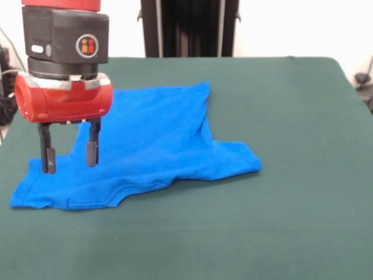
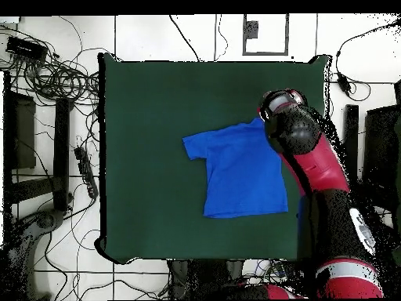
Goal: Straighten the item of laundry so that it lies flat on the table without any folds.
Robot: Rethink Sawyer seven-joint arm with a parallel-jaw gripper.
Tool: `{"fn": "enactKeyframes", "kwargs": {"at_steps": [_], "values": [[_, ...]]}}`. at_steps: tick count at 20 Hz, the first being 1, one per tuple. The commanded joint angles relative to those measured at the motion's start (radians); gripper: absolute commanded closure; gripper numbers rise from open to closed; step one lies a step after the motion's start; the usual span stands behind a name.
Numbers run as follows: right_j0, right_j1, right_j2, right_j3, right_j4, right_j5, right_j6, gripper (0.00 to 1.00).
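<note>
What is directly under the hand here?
The open hand hangs over the T-shirt's corner, on the table. From overhead the arm covers that corner, so contact cannot be told.

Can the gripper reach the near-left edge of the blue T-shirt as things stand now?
Probably yes. The gripper hangs open right above that part of the T-shirt, and nothing lies between them; only the bare table surrounds the cloth.
</note>
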Motion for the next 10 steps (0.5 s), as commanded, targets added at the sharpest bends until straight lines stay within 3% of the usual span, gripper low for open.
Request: {"fn": "enactKeyframes", "kwargs": {"at_steps": [1, 4, 10], "values": [[-0.076, -0.016, 0.156, 0.224, 0.033, 0.139, 0.029, 0.0], [-0.123, -0.018, 0.189, 0.258, -0.007, 0.17, -0.034, 0.0], [-0.077, 0.015, 0.162, 0.224, 0.045, 0.087, 0.103, 0.0]]}}
